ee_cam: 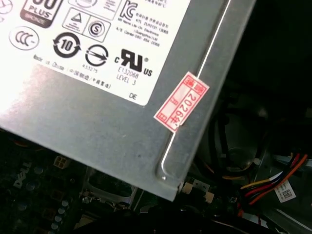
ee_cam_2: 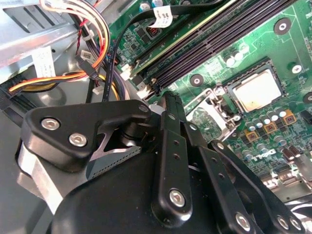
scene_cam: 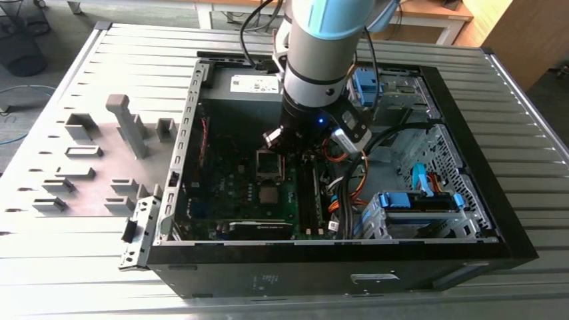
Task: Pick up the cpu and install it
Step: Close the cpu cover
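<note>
While grey holder blocks (scene_cam: 89, 157) stand at the exterior view's left, you have the cpu (scene_cam: 266, 195) lying flat on the motherboard (scene_cam: 238, 181) inside the open computer case (scene_cam: 356, 257), just near of the dark socket frame (scene_cam: 269, 163); the gripper (scene_cam: 289, 143) hangs close by that frame, and it is closed

cpu (ee_cam_2: 257, 90) | silvery square, flat | seemingly seated on motherboard

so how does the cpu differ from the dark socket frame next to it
The cpu is a pale silvery square; the socket frame is dark and longer, a rectangle. The socket frame lies nearer the tool than the cpu does. Both sit on the motherboard.
</note>
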Motion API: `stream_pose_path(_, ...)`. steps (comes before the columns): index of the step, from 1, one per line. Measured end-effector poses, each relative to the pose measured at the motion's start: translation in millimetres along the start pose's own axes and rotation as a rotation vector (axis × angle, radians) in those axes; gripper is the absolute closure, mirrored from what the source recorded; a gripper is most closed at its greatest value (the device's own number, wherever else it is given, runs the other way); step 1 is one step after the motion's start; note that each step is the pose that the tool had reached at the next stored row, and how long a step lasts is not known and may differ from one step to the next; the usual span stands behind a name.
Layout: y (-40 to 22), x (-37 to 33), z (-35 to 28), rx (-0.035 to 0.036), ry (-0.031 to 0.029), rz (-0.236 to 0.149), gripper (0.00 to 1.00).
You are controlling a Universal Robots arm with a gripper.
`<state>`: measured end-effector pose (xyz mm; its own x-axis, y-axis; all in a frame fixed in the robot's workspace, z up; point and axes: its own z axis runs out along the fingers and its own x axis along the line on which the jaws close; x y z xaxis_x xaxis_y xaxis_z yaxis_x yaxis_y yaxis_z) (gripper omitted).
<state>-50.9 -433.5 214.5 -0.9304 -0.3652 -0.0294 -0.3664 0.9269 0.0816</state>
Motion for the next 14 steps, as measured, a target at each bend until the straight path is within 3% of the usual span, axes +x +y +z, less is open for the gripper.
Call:
stream_pose_path(10, 3.3, 2.3, 3.0, -0.0007, 0.0001, -0.002, 0.89)
stream_pose_path(14, 3.4, 2.4, 3.4, -0.0019, 0.0029, -0.037, 0.89)
